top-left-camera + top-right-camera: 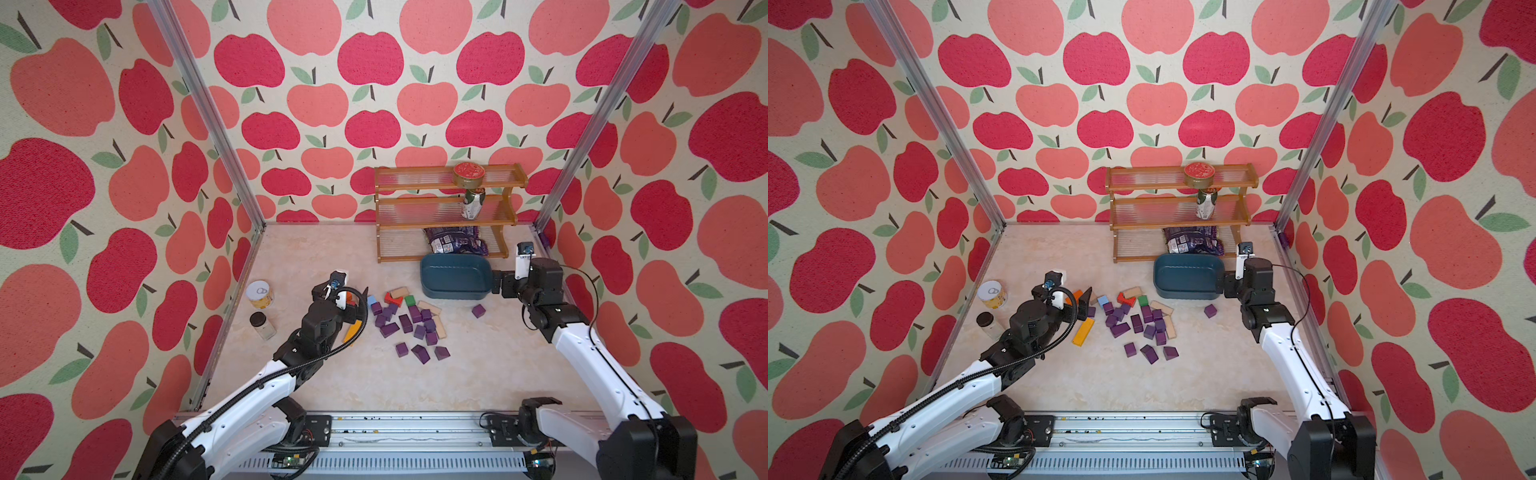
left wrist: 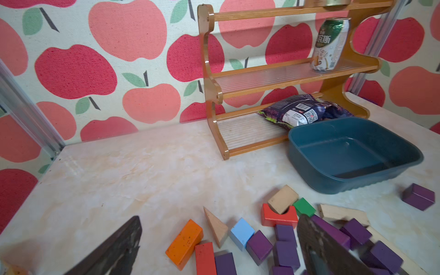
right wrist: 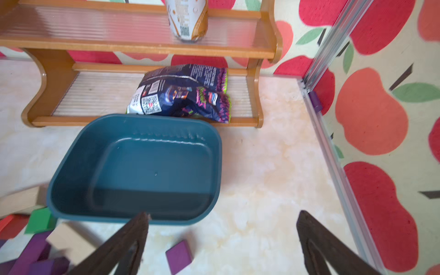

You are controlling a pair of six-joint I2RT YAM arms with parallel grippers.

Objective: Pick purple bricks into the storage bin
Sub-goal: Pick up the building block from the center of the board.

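The left end effector point(image 2: 219, 217) moves well above the left edge of a heap of small matte dark-purple wooden bricks point(image 1: 409, 328), its two dark fingers spread wide with nothing gripped. The heap lies about midway across the pale marbled table point(image 1: 332, 382). Mixed into it are an orange block point(image 2: 184, 244), a red arch-cut block point(image 2: 267, 216), a light-blue cube point(image 2: 242, 233), a green cube point(image 1: 410, 300), plain tan wooden blocks point(image 1: 430, 308) and a long yellow block point(image 1: 1083, 331). A lone purple brick point(image 1: 478, 311) sits apart to the right, near the front wall of the shallow dark teal plastic storage bin point(image 1: 455, 291). Every purple brick I can see is on the table, outside the bin. The bin stands just behind the heap, right in front of the brown wooden three-tier rack point(image 1: 380, 216). The right end effector point(image 3: 223, 212) moves at the bin's right end, also opened wide and holding nothing; I cannot tell whether it touches the rim. The rack carries a round red-lidded tin point(image 1: 468, 173), a drink can point(image 1: 473, 203) and a purple snack bag point(image 1: 455, 240). By the left wall stand a yellow can point(image 1: 259, 293) and a black-lidded glass jar point(image 1: 262, 326).
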